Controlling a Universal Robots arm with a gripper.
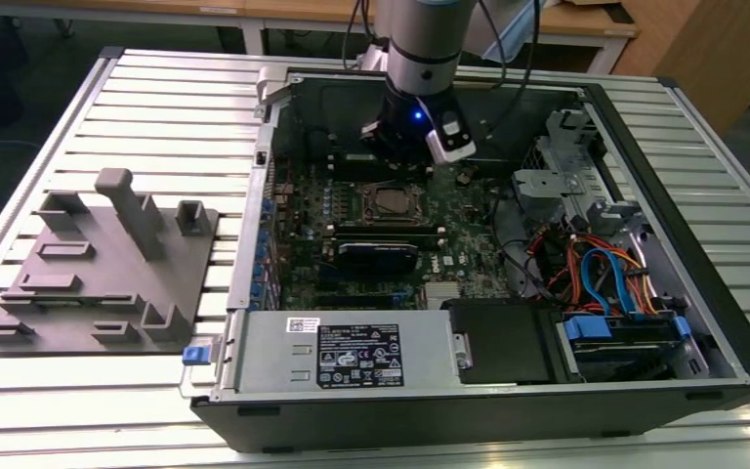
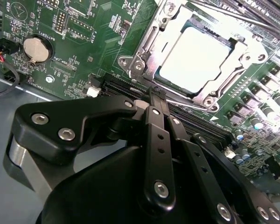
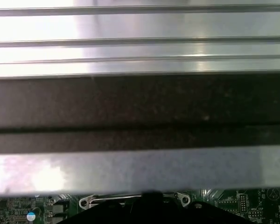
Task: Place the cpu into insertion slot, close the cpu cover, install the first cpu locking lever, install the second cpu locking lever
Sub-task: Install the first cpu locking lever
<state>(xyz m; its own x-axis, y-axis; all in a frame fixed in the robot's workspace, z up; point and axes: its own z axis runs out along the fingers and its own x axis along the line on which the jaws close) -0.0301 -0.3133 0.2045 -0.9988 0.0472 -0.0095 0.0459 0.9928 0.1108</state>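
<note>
The cpu (image 2: 198, 58) lies flat in the insertion slot on the green motherboard, its silver top showing bright. The cpu cover (image 2: 147, 53), a silvery frame, lies down around it. Thin metal lever rods (image 2: 233, 18) run along the socket's edge; I cannot tell whether they are latched. My gripper (image 2: 153, 95) is shut with nothing in it, its black fingers (image 2: 156, 135) pressed together a little off one corner of the socket. In the exterior view the gripper (image 1: 408, 156) hangs inside the open computer case, just behind the cpu (image 1: 389, 202).
A grey fixture plate (image 1: 102, 264) with upright pegs lies at the exterior view's left of the case. A power supply (image 1: 349, 352) and coloured cables (image 1: 597, 274) fill the case's near side. A coin battery (image 2: 36, 50) sits on the board. The case wall (image 3: 140, 107) rises close by.
</note>
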